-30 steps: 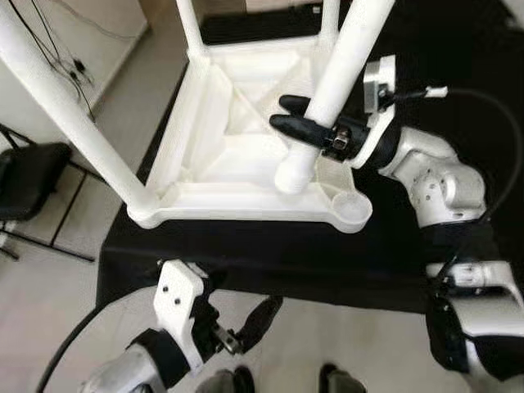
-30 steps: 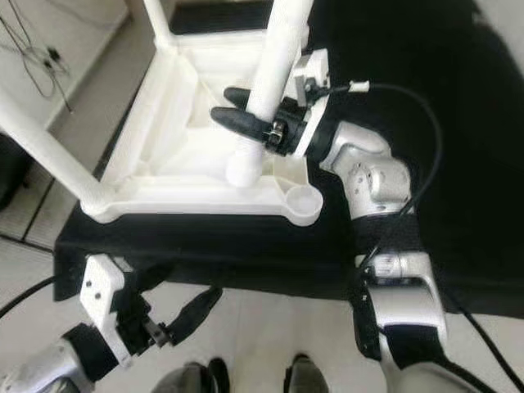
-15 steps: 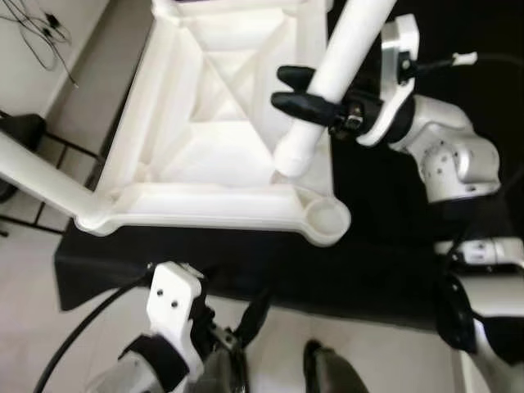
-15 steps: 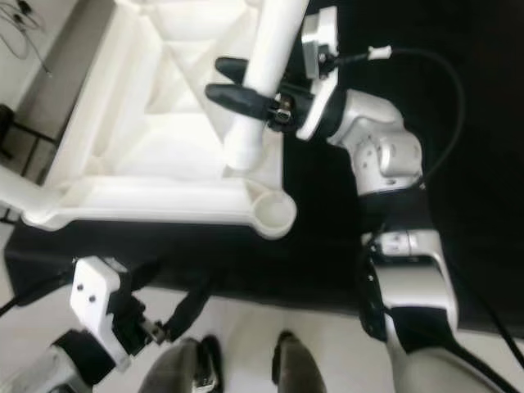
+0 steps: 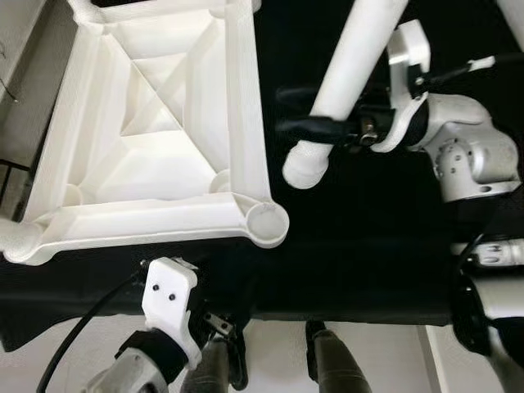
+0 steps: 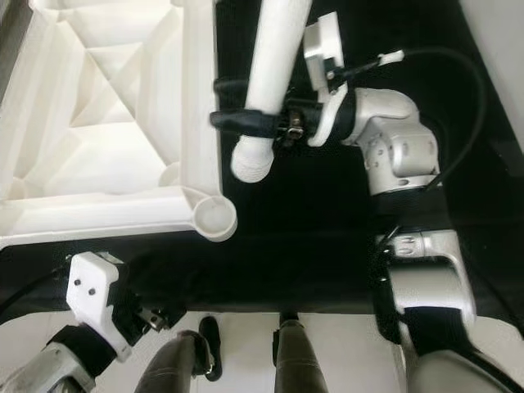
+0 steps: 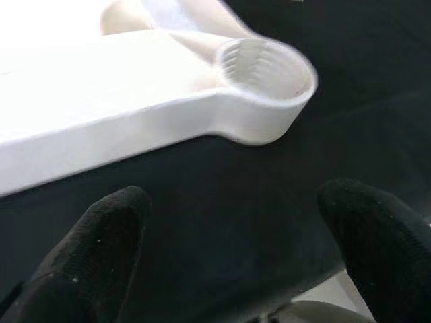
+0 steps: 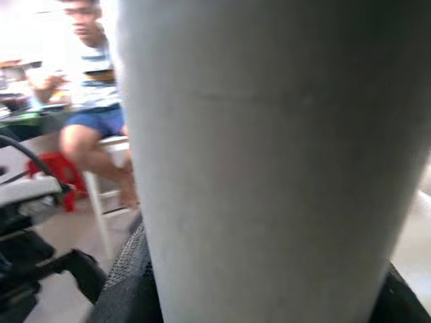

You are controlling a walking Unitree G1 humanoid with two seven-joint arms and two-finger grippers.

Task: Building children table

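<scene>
The white plastic table top (image 5: 155, 123) lies upside down on a black-covered surface (image 5: 377, 246). Its near right corner socket (image 5: 268, 223) stands empty, and the left wrist view looks at this socket (image 7: 266, 70) from close by. My right gripper (image 5: 315, 110) is shut on a loose white leg (image 5: 352, 57). The leg slants up and away, and its lower end (image 5: 305, 166) hangs over the black cover, just right of the frame's rim. My left gripper (image 7: 232, 222) is open with nothing between its fingers, low at the front edge below the socket.
My left wrist housing (image 5: 168, 299) and a person's two feet (image 5: 327, 368) are at the front edge of the black surface. Pale floor lies along the near side. A person (image 8: 94, 101) sits on a stool in the right wrist view, behind the leg.
The camera has swung, so the table top sits further left in the picture. The leg's lower end, earlier over the inside of the frame, now hangs right of its rim.
</scene>
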